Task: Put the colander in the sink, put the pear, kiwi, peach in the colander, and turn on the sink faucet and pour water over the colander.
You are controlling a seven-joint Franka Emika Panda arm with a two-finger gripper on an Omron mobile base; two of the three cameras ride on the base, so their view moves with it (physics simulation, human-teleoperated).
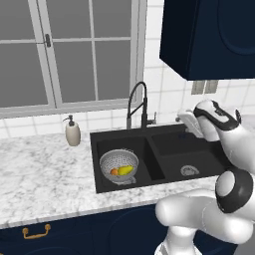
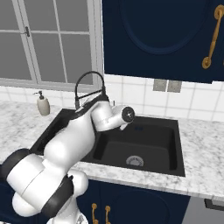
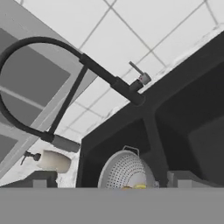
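The white-grey colander sits in the left basin of the black sink. Inside it lie the reddish-orange peach and the yellow-green pear. The kiwi is hidden. The black gooseneck faucet rises behind the divider, and its side lever points up and to the left in the hand view. Water is out of view. My gripper hovers open above the right basin, facing the faucet and the colander, with nothing between its fingertips.
A white soap pump bottle stands on the marble counter left of the sink. A window fills the wall behind, and dark upper cabinets hang at the right. The right basin holds a silver drain.
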